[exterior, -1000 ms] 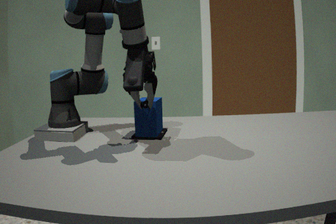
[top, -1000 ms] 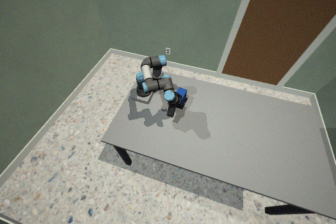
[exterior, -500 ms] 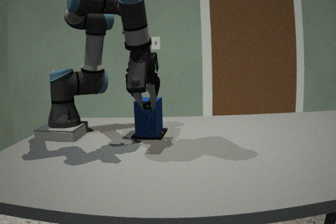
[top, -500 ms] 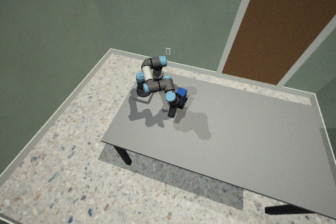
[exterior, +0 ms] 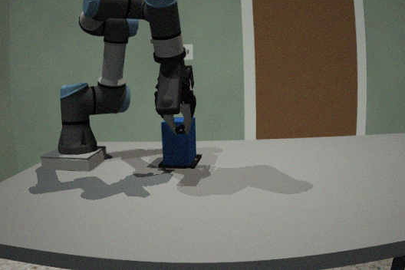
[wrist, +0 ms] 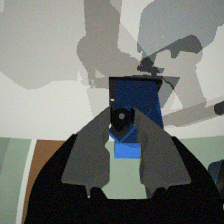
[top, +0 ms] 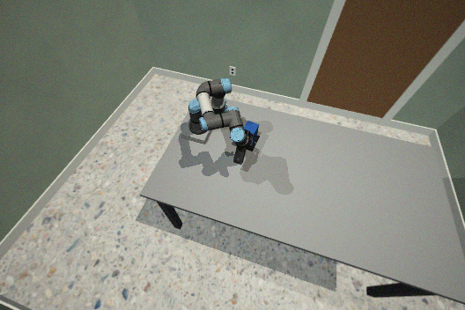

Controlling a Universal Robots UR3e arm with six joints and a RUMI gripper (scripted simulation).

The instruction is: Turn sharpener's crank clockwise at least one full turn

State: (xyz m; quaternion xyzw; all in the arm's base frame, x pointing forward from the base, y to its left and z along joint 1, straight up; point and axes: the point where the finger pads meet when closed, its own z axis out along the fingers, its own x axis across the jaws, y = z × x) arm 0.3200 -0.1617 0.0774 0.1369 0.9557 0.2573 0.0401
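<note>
The gripper (exterior: 179, 127) is clenched on the crank's dark knob (wrist: 120, 116) near the top of the blue sharpener (exterior: 179, 146). The sharpener stands near the table's (exterior: 268, 204) back left corner beside the arm's base plate (exterior: 51, 162), with broad bare surface to its right. No writing is legible.

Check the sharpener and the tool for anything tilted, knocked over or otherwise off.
Nothing stands out. The blue sharpener stands upright on its dark base plate on the table, not tipped. The tool comes down from above and is shut on the small dark crank knob at the sharpener's upper front.
</note>
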